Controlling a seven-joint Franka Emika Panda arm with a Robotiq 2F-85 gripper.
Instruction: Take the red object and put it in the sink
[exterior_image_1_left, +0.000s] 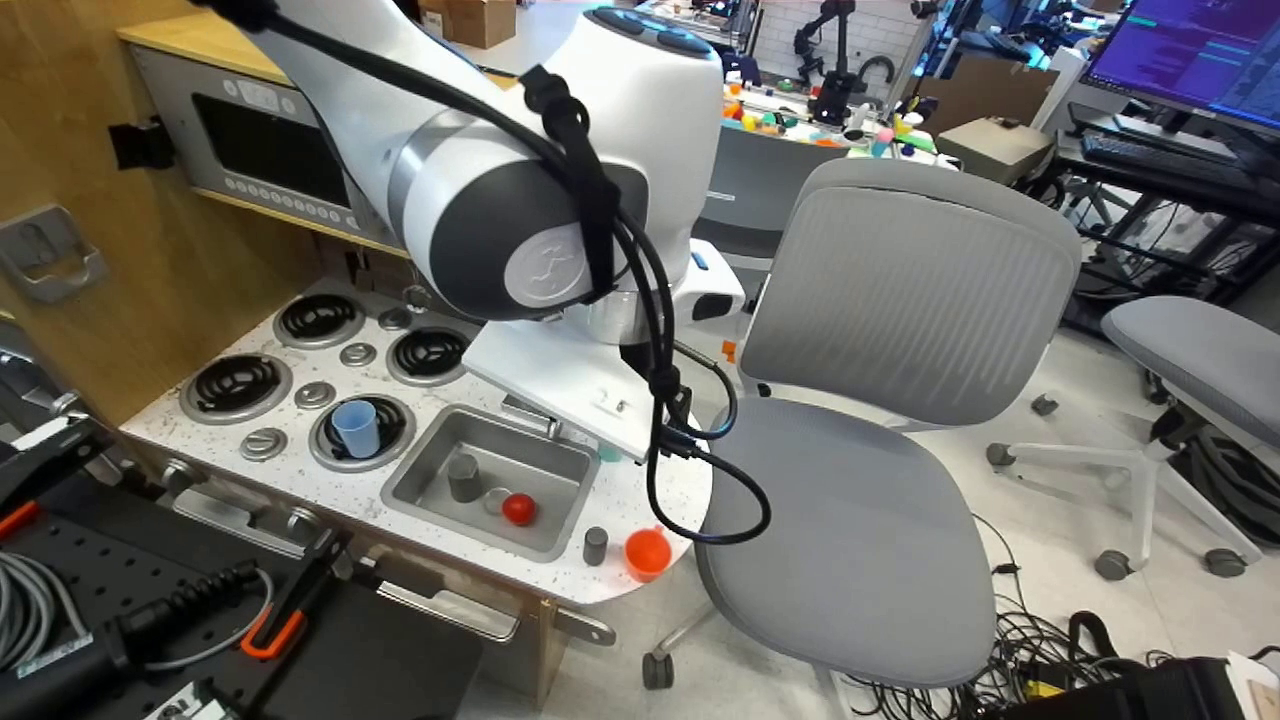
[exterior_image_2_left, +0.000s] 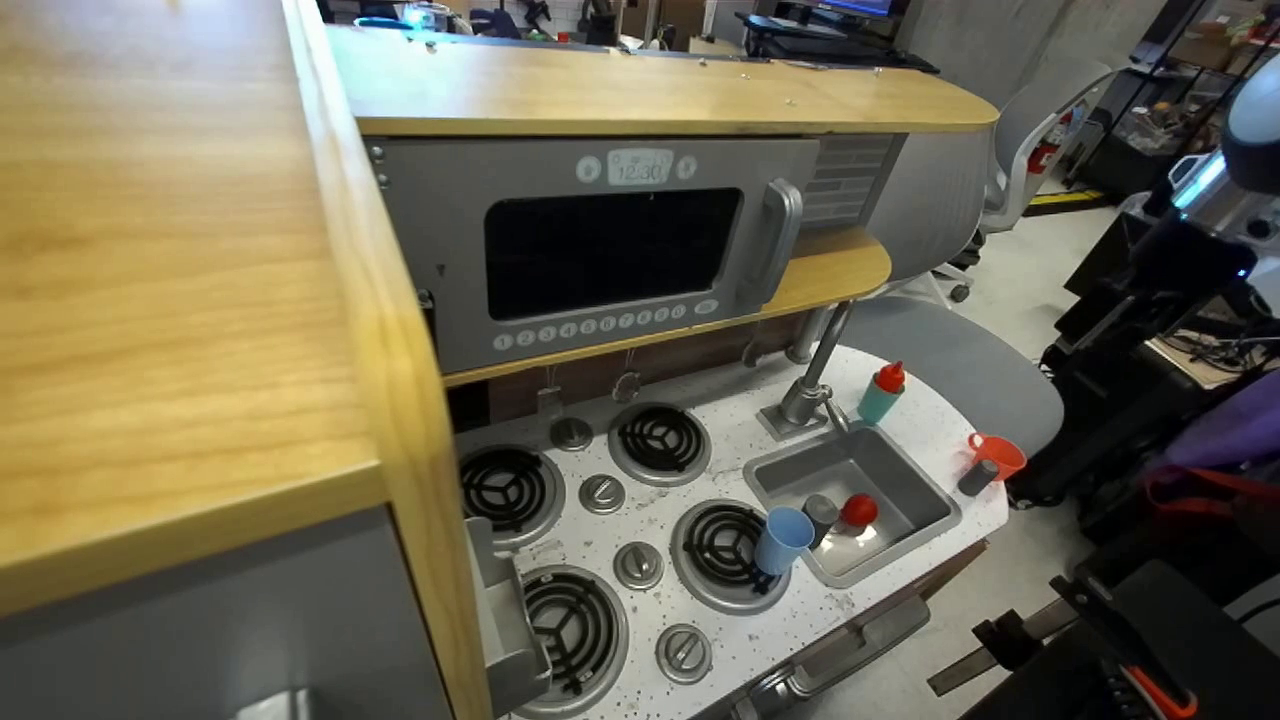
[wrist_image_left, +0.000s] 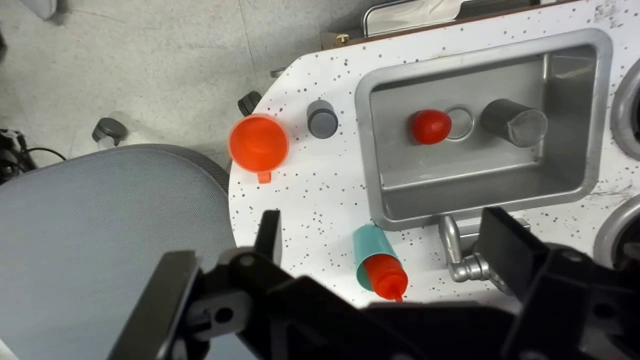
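While the end effector (wrist_image_left: 387, 237) gapes wide, empty — red object (wrist_image_left: 431, 127) below, apart, inside the sink (wrist_image_left: 470, 159).

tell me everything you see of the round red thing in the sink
The red object is small, plain and rounded, slightly oval in the wrist view, with a smooth, faintly shiny surface that may be plastic; no handle or stem shows. It lies on the floor of the sink, by the drain ring, whose edge it partly hides in that view. Only the sink floor, and perhaps the ring, seems to touch it; a gap parts it from the grey cylinder.
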